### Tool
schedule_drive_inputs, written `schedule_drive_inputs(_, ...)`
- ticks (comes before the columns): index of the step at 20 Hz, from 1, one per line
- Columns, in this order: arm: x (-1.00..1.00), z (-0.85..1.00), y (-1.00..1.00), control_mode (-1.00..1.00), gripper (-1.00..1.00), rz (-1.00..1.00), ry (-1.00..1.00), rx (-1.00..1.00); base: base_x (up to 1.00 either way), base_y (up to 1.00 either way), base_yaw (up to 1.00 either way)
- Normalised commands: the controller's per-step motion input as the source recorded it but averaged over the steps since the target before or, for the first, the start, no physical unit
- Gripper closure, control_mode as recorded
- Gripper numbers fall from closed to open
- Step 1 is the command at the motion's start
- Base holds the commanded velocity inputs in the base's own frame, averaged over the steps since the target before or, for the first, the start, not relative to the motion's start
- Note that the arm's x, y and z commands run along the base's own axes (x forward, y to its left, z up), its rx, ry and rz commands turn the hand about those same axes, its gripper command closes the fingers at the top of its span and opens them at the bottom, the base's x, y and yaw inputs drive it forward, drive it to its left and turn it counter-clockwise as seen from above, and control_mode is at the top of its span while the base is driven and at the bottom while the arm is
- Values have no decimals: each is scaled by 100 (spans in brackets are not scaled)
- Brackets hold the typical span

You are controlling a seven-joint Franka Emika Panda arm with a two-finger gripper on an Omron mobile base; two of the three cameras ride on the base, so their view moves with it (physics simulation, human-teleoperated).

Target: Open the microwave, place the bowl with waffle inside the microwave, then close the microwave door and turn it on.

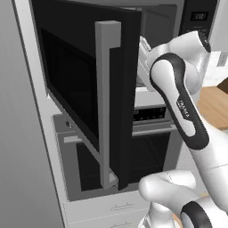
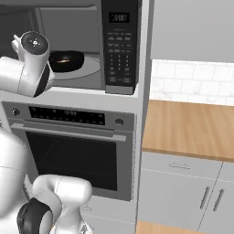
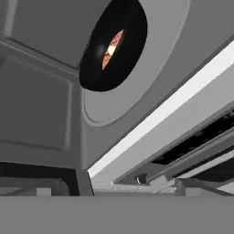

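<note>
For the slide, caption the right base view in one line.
Black bowl with waffle sits on the turntable inside the open microwave, above the oven.

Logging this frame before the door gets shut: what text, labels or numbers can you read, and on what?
"FRANKA": vertical white lettering on the dark band of the white robot arm.
Small digital display on the black microwave keypad strip: digits too blurred to read.
Keypad button labels: too small.
Steel-framed oven's black control panel: markings unreadable.
</note>
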Motion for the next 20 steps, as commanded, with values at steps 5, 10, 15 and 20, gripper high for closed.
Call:
schedule_drive_inputs(5, -93, 33, -7, -100, -100, 60, -20, -78, 0, 0, 0)
schedule_drive_inputs(10, -73, 2, -39, -100, -100, 51, -36, -69, 0, 0, 0)
schedule_drive_inputs(15, -70, 0, -67, -100, -100, 45, -48, -59, 0, 0, 0)
schedule_drive_inputs(20, -74, -6, -53, -100, -100, 49, -52, -56, 0, 0, 0)
